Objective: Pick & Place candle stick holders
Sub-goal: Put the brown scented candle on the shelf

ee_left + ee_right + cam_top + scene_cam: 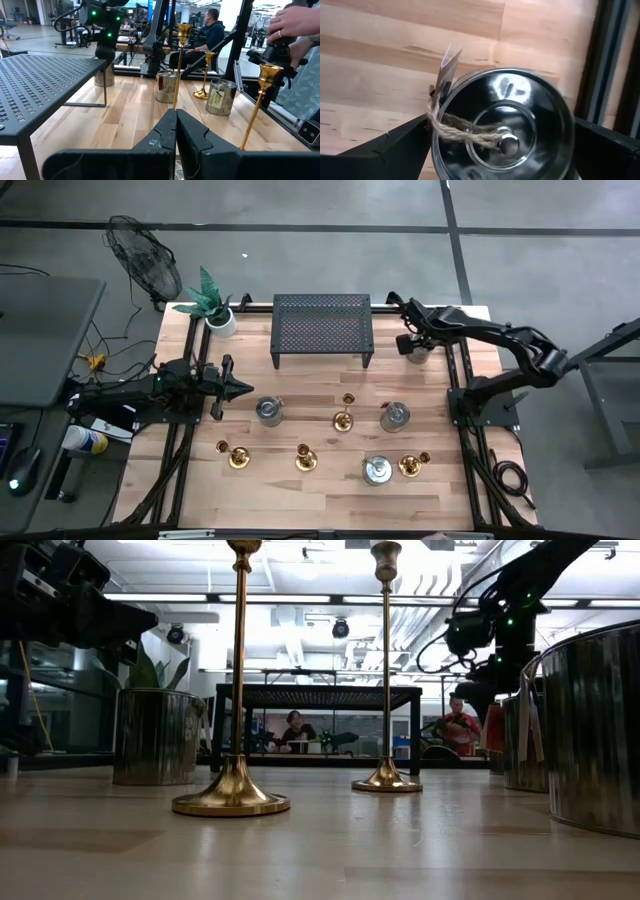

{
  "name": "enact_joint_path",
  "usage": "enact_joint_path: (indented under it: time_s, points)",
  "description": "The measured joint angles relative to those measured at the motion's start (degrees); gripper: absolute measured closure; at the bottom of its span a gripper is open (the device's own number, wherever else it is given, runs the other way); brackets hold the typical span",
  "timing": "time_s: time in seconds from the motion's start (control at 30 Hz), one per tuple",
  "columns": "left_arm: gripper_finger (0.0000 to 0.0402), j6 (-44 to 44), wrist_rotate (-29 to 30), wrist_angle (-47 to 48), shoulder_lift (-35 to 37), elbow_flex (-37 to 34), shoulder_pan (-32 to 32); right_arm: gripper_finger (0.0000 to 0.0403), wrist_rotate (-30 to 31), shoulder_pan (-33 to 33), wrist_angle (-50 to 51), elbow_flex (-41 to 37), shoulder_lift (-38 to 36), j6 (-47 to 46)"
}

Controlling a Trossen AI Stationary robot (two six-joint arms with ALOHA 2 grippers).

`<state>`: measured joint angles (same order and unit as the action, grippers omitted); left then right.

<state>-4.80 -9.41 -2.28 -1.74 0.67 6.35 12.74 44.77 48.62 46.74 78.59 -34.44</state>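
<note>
Several gold candle stick holders stand upright on their round bases on the wooden table: one [238, 455] at the near left, one [305, 458] beside it, a taller one [345, 418] at the middle and one [412, 465] at the near right. My left gripper [235, 388] is shut and empty at the table's left, pointing right; its closed fingers [175, 145] show in the left wrist view. My right gripper [413, 345] is open at the far right, pointing down over a lidded silver tin [502, 130], with one finger on either side of it. My right gripper's fingers [405, 147] stand on the two sides of the silver tin's wall [436, 150], from above, beside its twine and tag. I cannot tell whether they touch it. The tin stands upright on the table.
A black mesh rack [322, 328] stands at the far middle, and a plant in a white pot [215, 312] at the far left. Three more silver tins [268, 411] [394, 417] [377, 470] stand among the holders. A person's hand [295, 25] shows beyond the table's near edge.
</note>
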Motion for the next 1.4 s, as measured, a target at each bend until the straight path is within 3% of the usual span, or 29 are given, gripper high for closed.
enact_joint_path:
  time_s: [0.63,1.03,1.4]
  points:
    - [0.0401,0.0,0.0,0.0,0.0,0.0,0.0,0.0006,-5.2,2.3,-2.7,0.0,6.5,3.6]
    - [0.0401,0.0,0.0,0.0,0.0,0.0,0.0,0.0007,-4.7,2.5,-3.9,0.0,6.8,4.9]
    - [0.0401,0.0,0.0,0.0,0.0,0.0,0.0,0.0043,-4.8,2.5,-3.5,0.1,6.7,6.2]
